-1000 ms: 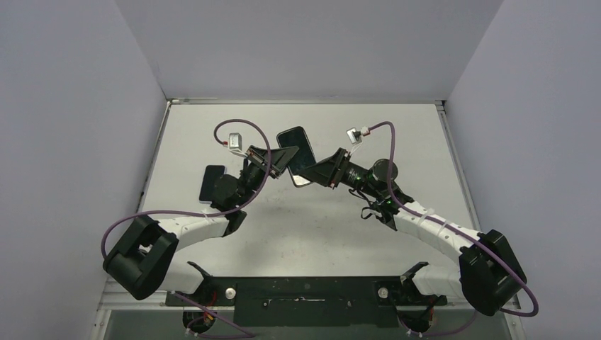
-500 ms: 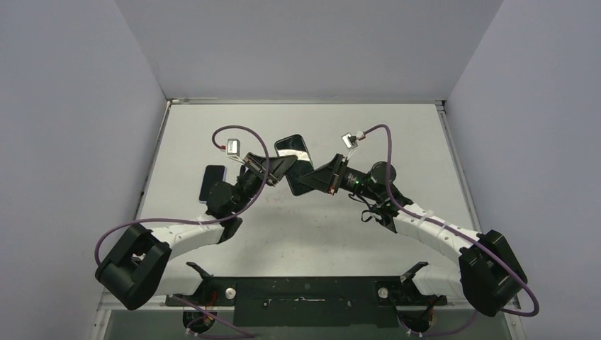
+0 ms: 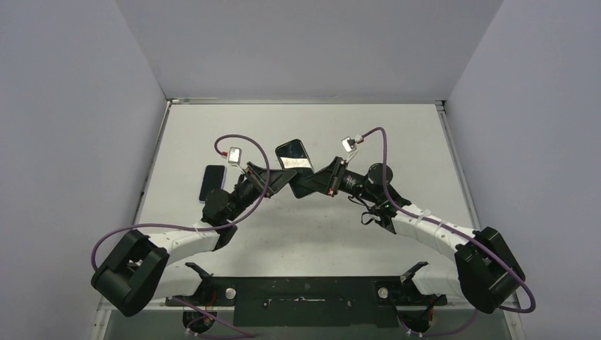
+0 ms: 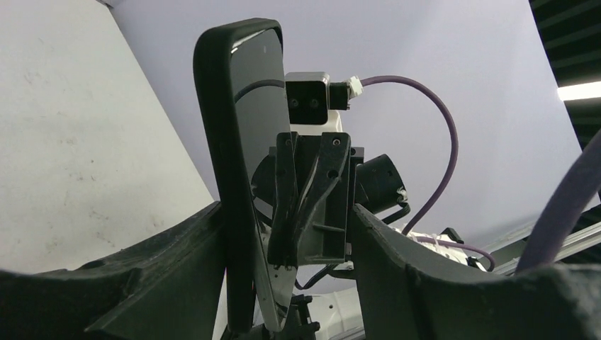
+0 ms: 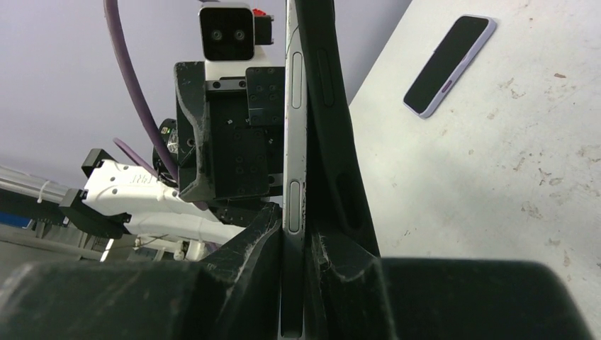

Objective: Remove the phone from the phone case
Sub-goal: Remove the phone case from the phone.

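Item 1, phone (image 3: 294, 155): held off the table (image 3: 411, 134) at the centre of the top view, between the two wrists, dark glass catching a reflection; seen edge-on in the right wrist view, with a silver side rail and buttons, and at a steep angle in the left

Item 2, phone case (image 5: 327, 127): dark, runs along the right side of the phone's silver rail in the right wrist view; a narrow gap shows between case and rail toward the lower part

Item 3, right gripper (image 5: 294, 241): jaws closed tight on the phone's lower edge at bottom centre of its own view; whether the case lip is pinched too cannot be told

Item 4, left gripper (image 4: 287, 234): jaws parted, phone standing just beside the finger at lower left of its view, clear space to the finger at lower right; nothing clamped

Item 5, second phone (image 3: 211, 182): lies flat on the table, screen up, left of centre in the top view, well apart from both grippers
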Available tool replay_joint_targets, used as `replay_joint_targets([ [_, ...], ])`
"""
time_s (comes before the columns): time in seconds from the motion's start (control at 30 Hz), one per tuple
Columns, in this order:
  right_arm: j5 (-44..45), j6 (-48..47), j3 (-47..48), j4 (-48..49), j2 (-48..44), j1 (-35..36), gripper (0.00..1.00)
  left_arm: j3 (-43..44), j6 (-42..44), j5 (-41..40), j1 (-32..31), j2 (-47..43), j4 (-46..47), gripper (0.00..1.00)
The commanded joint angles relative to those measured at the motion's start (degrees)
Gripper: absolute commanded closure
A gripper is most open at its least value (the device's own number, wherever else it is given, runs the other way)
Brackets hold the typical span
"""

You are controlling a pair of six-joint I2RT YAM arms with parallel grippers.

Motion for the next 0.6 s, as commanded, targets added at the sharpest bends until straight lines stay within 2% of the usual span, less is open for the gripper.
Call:
replay_joint_targets([
  [0.0, 3.4, 1.4, 1.0, 8.1, 0.8, -1.1, 1.00, -1.4, 2.4, 3.1, 2.2, -2.9, 4.8, 0.40],
  [0.27, 2.6, 4.0, 1.9, 11.5, 2.7, -1.6, 1.00, -2.7, 7.1, 6.3, 5.7, -4.5, 3.6, 0.33],
  [0.57, 2.4, 5.3, 3.3, 13.7, 4.5, -1.9, 1.00, -2.7, 13.2, 7.0, 7.1, -8.6, -6.6, 0.28],
])
